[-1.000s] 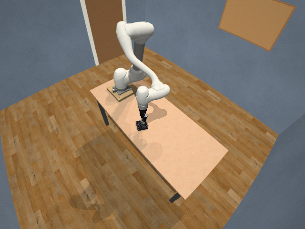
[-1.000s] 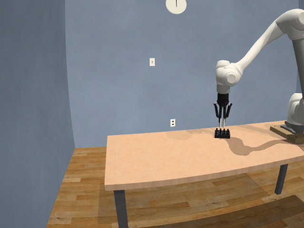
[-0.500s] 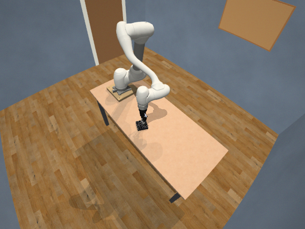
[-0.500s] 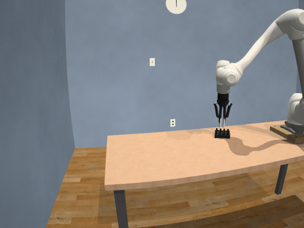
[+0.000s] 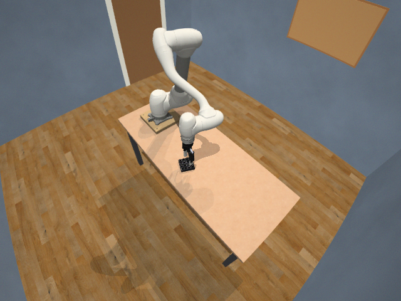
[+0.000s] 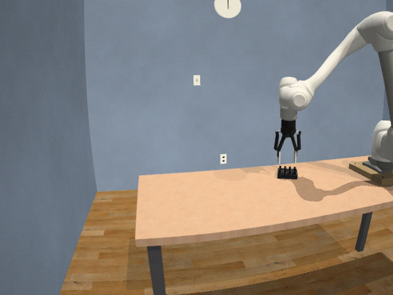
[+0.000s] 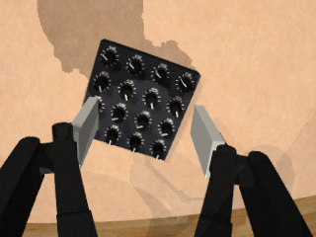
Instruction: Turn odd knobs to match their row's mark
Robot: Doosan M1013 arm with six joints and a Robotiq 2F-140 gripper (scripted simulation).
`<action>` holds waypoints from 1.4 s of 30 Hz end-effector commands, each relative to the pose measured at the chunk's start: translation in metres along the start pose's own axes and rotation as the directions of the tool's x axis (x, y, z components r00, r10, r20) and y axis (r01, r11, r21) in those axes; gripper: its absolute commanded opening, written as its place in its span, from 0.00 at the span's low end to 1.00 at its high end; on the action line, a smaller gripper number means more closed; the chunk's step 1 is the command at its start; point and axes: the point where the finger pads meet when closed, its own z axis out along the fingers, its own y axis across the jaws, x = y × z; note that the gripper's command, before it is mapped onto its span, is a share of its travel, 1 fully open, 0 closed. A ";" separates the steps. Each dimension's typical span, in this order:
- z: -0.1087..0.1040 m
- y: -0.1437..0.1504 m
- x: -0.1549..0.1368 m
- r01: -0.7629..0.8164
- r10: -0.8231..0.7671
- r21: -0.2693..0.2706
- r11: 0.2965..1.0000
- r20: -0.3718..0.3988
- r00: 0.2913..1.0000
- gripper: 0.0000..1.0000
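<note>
Top view: knob box (image 5: 187, 165) on table (image 5: 245, 207), gripper (image 5: 189, 158) directly above. Exterior: fingers (image 6: 279, 157) spread wide, released, clear of the knobs. Wrist: pads (image 7: 86, 128) flanking the box, touching nothing.

The knob box (image 6: 287, 173) stands on the worktop (image 6: 221, 203), directly below the claw (image 6: 287, 158), with the arm's base plate (image 6: 358, 169) to its right.

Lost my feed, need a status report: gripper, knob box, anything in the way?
Gripper open, empty, above the knobs. Knob box upright on table. No obstruction seen.
</note>
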 end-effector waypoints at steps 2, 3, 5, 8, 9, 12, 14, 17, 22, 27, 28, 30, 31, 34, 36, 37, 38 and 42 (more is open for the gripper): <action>-0.019 0.003 0.000 0.000 0.000 -0.006 1.000 0.002 1.000 1.00; -0.024 0.003 0.000 0.000 0.000 -0.006 1.000 0.002 1.000 1.00; -0.035 0.003 0.000 0.000 0.000 -0.006 1.000 0.002 1.000 1.00; -0.041 0.003 0.000 0.000 0.000 -0.006 1.000 0.002 1.000 1.00; -0.047 0.003 0.000 0.000 0.000 -0.006 1.000 0.002 1.000 1.00; -0.066 0.003 0.001 0.000 0.000 -0.006 1.000 0.002 1.000 1.00; -0.077 0.002 0.001 0.000 0.000 -0.006 1.000 0.002 1.000 1.00; -0.090 0.002 0.001 0.000 0.000 -0.006 1.000 0.002 1.000 1.00; -0.098 0.002 0.001 0.000 0.000 -0.006 1.000 0.002 1.000 1.00; -0.099 0.002 0.001 0.000 0.000 -0.006 1.000 0.002 1.000 1.00; -0.099 0.002 0.001 0.000 0.000 -0.006 1.000 0.002 1.000 1.00; -0.099 0.002 0.001 0.000 0.000 -0.006 1.000 0.002 1.000 1.00; -0.099 0.002 0.001 0.000 0.000 -0.006 1.000 0.002 1.000 1.00; -0.099 0.002 0.001 0.000 0.000 -0.006 1.000 0.002 1.000 1.00; -0.099 0.002 0.001 0.000 0.000 -0.006 1.000 0.002 1.000 1.00; -0.099 0.002 0.001 0.000 0.000 -0.006 1.000 0.002 1.000 1.00; -0.099 0.002 0.001 0.000 0.000 -0.006 1.000 0.002 1.000 1.00; -0.099 0.002 0.001 0.000 0.000 -0.006 1.000 0.002 1.000 1.00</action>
